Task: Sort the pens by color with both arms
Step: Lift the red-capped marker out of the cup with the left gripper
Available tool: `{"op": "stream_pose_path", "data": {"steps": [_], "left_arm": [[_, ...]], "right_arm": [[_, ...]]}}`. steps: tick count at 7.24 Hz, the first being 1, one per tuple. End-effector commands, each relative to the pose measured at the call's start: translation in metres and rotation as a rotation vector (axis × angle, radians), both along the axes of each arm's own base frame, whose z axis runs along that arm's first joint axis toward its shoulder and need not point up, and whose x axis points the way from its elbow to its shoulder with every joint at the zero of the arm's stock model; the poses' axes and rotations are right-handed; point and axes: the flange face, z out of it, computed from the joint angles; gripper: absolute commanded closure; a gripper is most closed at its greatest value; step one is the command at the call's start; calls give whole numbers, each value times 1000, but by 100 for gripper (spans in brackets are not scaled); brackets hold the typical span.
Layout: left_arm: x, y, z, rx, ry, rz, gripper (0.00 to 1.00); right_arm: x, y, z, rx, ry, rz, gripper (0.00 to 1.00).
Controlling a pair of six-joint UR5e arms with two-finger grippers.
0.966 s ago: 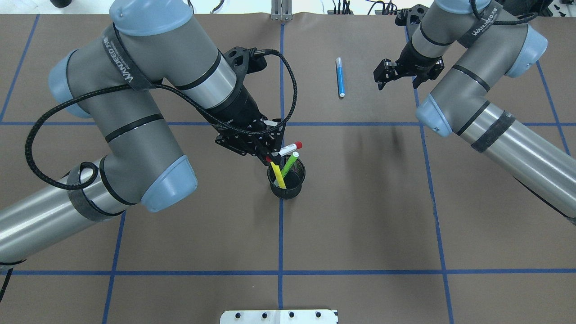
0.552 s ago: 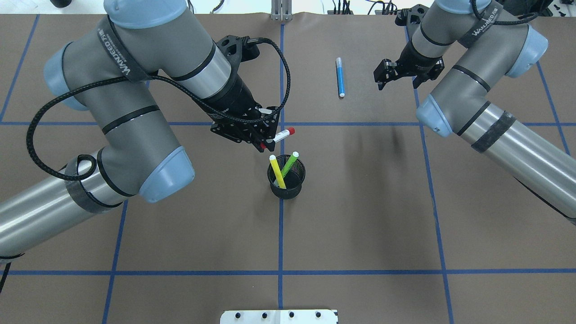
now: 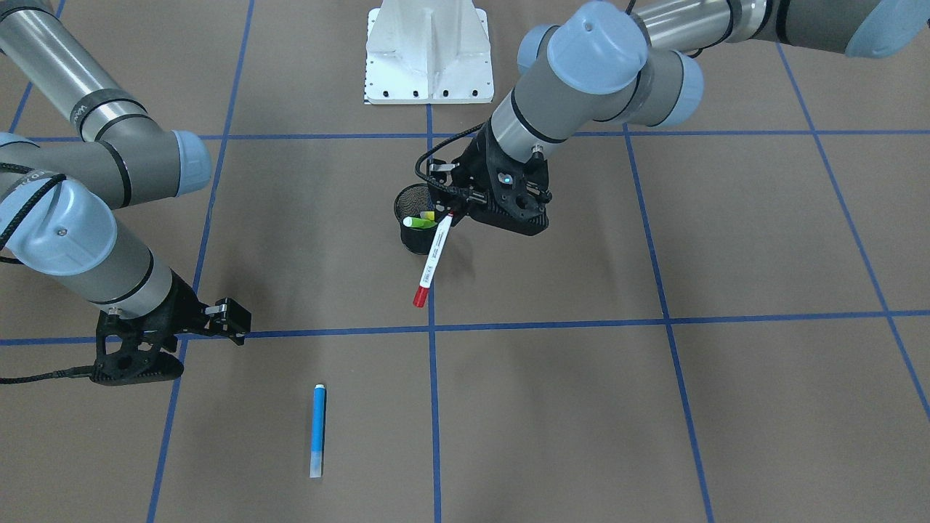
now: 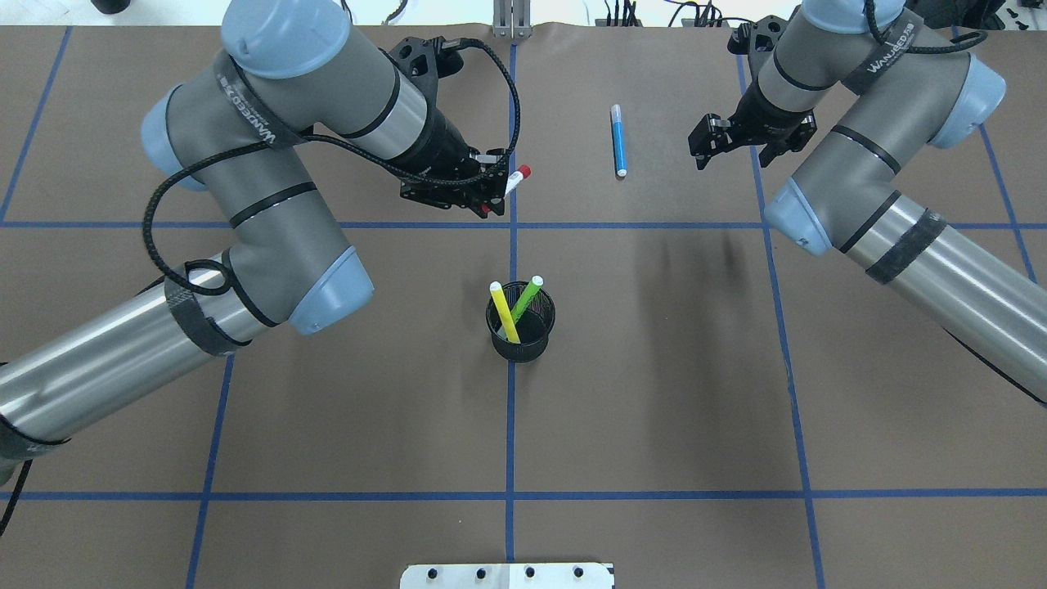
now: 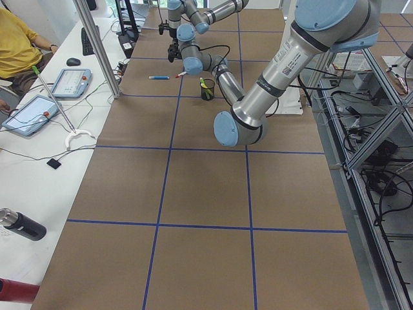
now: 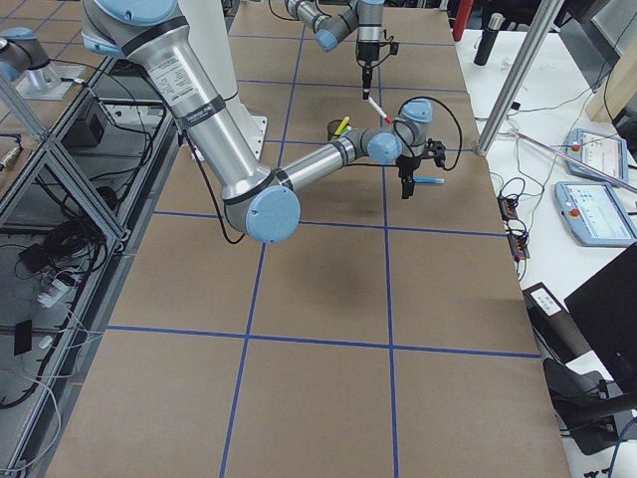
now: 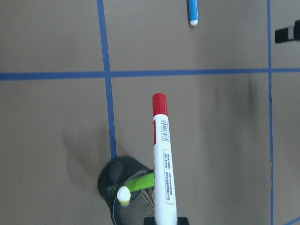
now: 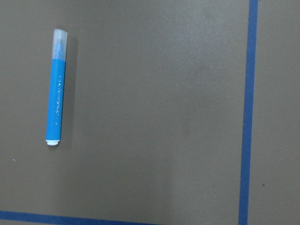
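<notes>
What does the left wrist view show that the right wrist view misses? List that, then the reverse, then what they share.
Only the left wrist view: the red-capped marker gripped by the left gripper, and the black mesh cup holding the lime green highlighter and yellow highlighter.
Only the right wrist view: the blue marker at full length, clear cap included, lying on the table.
Both: the blue marker, though the left wrist view catches just one end at its top edge, plus the brown table cover and blue tape lines.

2 obstacles — mesh cup (image 4: 520, 350) centrally, blue pen (image 4: 618, 141) beyond.
</notes>
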Motion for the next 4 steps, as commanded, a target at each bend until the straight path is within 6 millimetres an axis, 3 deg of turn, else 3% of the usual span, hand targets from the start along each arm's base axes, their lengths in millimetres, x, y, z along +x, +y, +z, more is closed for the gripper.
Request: {"op": "stream_pose_path", "data": {"steps": [1, 3, 4], "left_arm": [[31, -41, -3, 22, 7, -123, 98], [77, -87, -3, 32, 19, -215, 98], [90, -98, -2, 40, 6, -251, 98]], "right_arm": [[1, 0, 0, 0, 0, 1, 1], [1, 0, 2, -1, 1, 1, 1], [3, 0, 4, -2, 2, 2, 1]]}}
